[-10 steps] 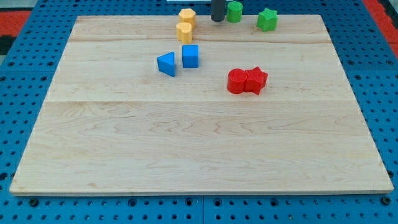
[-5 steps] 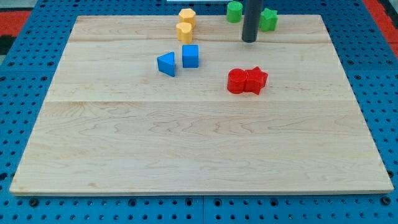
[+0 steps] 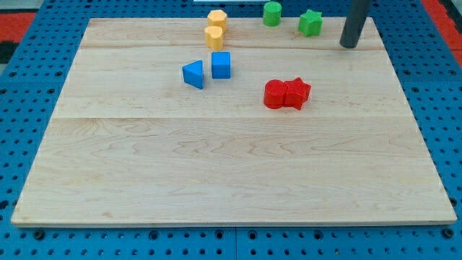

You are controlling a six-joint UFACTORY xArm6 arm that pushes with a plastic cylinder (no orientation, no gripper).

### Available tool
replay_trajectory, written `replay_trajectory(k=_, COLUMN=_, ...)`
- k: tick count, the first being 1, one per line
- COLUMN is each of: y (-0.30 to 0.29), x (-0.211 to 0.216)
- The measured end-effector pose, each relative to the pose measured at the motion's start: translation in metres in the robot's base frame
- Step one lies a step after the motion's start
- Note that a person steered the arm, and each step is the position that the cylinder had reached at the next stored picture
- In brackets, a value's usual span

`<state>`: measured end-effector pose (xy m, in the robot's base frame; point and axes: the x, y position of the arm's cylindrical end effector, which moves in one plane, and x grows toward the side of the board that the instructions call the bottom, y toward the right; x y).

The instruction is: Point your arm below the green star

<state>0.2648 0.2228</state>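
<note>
Camera view is showing the pale wooden surface [image 3: 231,159] filling most of the frame and lying on a blue pegboard [image 3: 29,144]. Going down in size, the dark rod is coming in from the view's top right, and my tip [image 3: 349,46] is resting on the board near its top edge. This arm is carrying no gripper, so nothing is being clenched, released or grasped; the rod is only sliding and pointing. The red pair is sitting right of centre, a rounded red block [image 3: 275,94] touching a red star [image 3: 297,92] on its right. Left of them a blue cube [image 3: 221,65] is standing just beside a blue triangle [image 3: 193,74]. Above those, two yellow blocks are lying close together near the top edge, one yellow block [image 3: 216,19] farther up and the other yellow block [image 3: 213,37] just under it. A green cylinder [image 3: 272,13] is standing at the top edge, and the green star [image 3: 310,22], the task's thing, is sitting near it on its right. My tip is lying to the star's right and slightly lower, apart from it and touching no block. I am judging the task as partly done: the tip is close to the star, yet it is beside it, not under it. What is left, as I am reading it, is sliding leftward until the tip is sitting directly below the star, on the bare wood between it and the red pair.
</note>
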Motion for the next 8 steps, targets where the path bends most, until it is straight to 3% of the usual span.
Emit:
replay_trajectory(k=1, y=0.012, x=-0.006)
replay_trajectory(k=2, y=-0.008, x=0.018)
replay_trajectory(k=4, y=-0.143, x=0.032)
replay_trajectory(k=8, y=-0.199, x=-0.06)
